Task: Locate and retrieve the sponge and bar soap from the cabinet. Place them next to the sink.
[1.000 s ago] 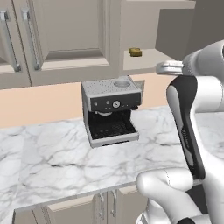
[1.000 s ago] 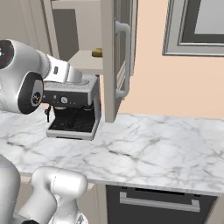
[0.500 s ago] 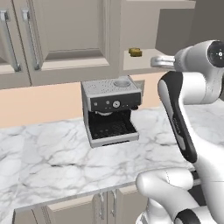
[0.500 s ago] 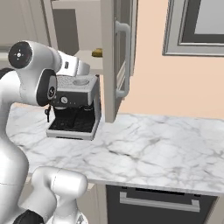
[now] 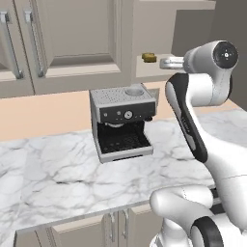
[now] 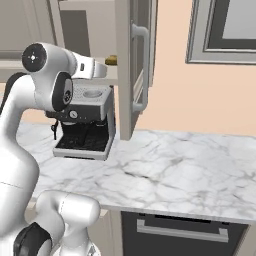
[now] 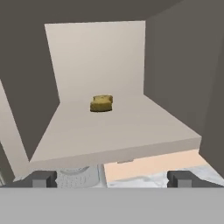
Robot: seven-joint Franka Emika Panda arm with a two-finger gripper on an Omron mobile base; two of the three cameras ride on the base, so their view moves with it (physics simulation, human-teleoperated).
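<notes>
The sponge point(image 7: 101, 103) is a small yellowish-tan block lying alone toward the back of the bottom shelf point(image 7: 118, 131) in the open cabinet point(image 5: 164, 29). It also shows as a small tan block, the sponge point(image 5: 148, 57), the sponge point(image 6: 111, 60). My gripper point(image 7: 111, 178) is level with the shelf's front edge and points in at the sponge from a short way off. Its jaws are open with nothing between them. Seen from the base, the gripper point(image 5: 164, 62) is just right of the sponge. The bar soap and the sink are out of view.
A grey coffee machine point(image 5: 123, 120) stands on the marble counter point(image 5: 58, 173) right under the open shelf. The cabinet's open door point(image 6: 135, 65) with its bar handle juts out right of my hand. Closed cabinet doors point(image 5: 72, 38) are to the left.
My hand has moved up and in toward the open cabinet shelf, closer to the sponge. The jaws stayed open and the sponge has not moved.
</notes>
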